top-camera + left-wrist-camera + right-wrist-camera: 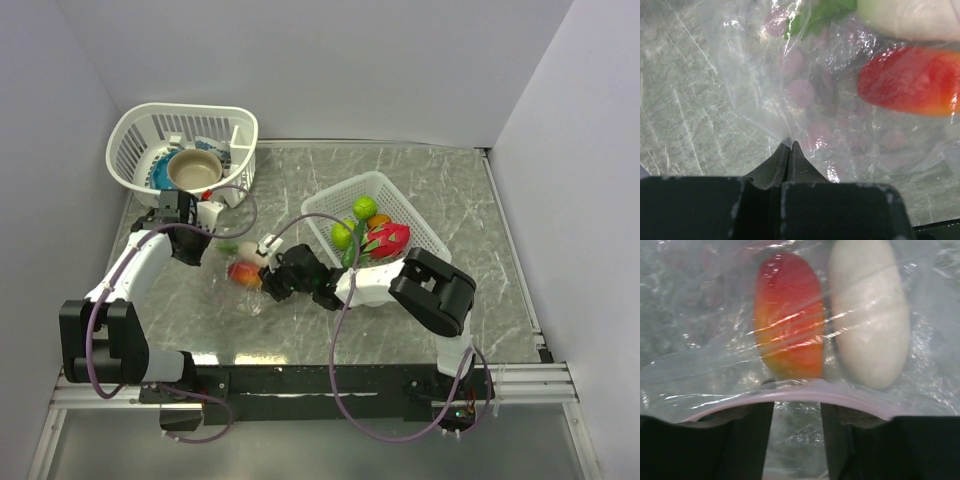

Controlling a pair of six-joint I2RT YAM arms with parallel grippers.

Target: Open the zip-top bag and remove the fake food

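With its jaws pressed fully together, the left tool [791,146] stood at the bag's 10 o'clock in the top view. The bag lay on the left part of the table [480,250], between the two tools. The right tool [797,407] faced it from 4 o'clock with its jaws a narrow gap apart. The pink strip [790,395] ran across its fingertips, and clear film showed in the gap.

Inside the bag, a red-orange piece [787,325] and a white piece [867,315] lay side by side just past the strip, with green leaves [815,15] near them. More food sat in the square basket [330,205] at the bag's 2 o'clock: lime balls [342,235], an orange ball [381,221] and a magenta piece [388,238]. At 11 o'clock the round basket [130,140] held a bowl [193,170] and a blue plate [160,175].
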